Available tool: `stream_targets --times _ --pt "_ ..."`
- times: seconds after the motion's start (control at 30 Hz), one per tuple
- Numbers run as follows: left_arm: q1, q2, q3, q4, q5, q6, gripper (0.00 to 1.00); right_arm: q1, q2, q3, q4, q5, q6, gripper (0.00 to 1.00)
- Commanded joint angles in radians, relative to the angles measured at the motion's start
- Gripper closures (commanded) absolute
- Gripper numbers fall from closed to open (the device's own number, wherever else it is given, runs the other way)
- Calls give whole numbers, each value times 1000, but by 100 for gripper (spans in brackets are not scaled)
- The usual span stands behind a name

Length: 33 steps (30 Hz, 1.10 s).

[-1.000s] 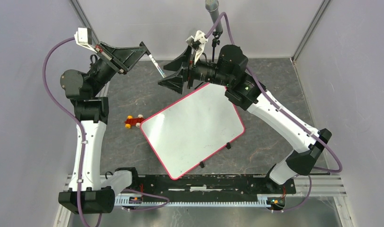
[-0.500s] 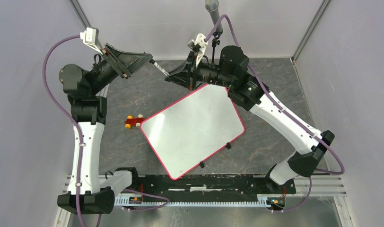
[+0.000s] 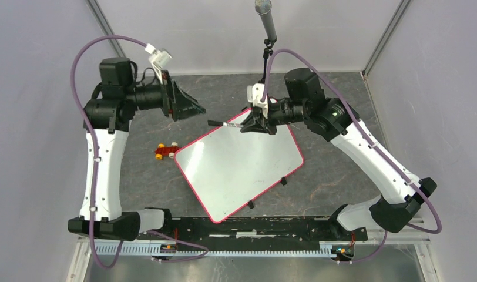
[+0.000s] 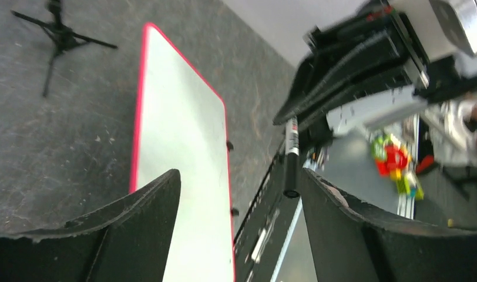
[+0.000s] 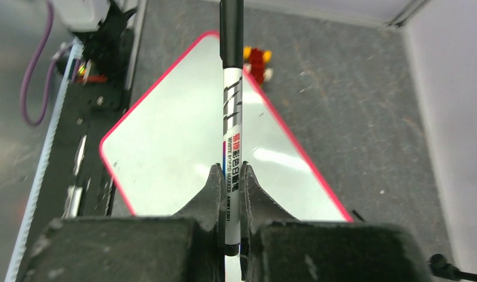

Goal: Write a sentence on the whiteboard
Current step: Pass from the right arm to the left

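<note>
The whiteboard [image 3: 239, 167] lies tilted on the dark table, white with a thin pink-red rim. No sentence shows on its face. My right gripper [image 3: 251, 124] hovers over the board's far corner, shut on a whiteboard marker [image 3: 224, 123] that points left, black end outward. In the right wrist view the gripper [image 5: 231, 171] clamps the marker [image 5: 232, 106] near its tail, above the whiteboard [image 5: 177, 147]. My left gripper [image 3: 192, 108] stands open and empty just left of the marker's end, apart from it. Its wrist view shows the gripper [image 4: 241, 173], marker [image 4: 291, 153] and whiteboard [image 4: 177, 117].
A small red and yellow toy car [image 3: 165, 151] sits beside the board's left corner. A microphone on a small tripod [image 3: 265, 35] stands at the back. Two small black clips [image 3: 251, 205] lie by the board's near edge. A black rail [image 3: 254, 226] runs along the table front.
The left gripper let go of the marker, opened and moved down. The right gripper shut on the marker and carried it down over the board's far corner.
</note>
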Motion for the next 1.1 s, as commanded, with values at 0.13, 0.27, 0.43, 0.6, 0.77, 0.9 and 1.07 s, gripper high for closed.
stream_targets --times 0.13,0.27,0.43,0.6,0.77,0.9,1.07 --pt "-283 -11 -42 -364 -100 472 26 1 -76 -142 -180 -150 -178 100" --pt "-355 -11 -102 -362 -113 462 36 -2 -93 -187 -174 -146 -170 100" --pt "-418 -24 -182 -286 -157 395 39 -7 -104 -207 -150 -146 -142 100" --pt "-436 -29 -219 -218 -123 325 43 -7 -110 -217 -130 -130 -122 100" --pt "-444 -6 -226 -190 -93 286 50 -7 -110 -217 -127 -127 -113 100" --pt "-452 7 -223 -171 -75 264 58 -7 -108 -214 -126 -119 -109 100" --pt "-455 19 -221 -164 -63 254 87 -8 -105 -205 -109 -118 -77 97"
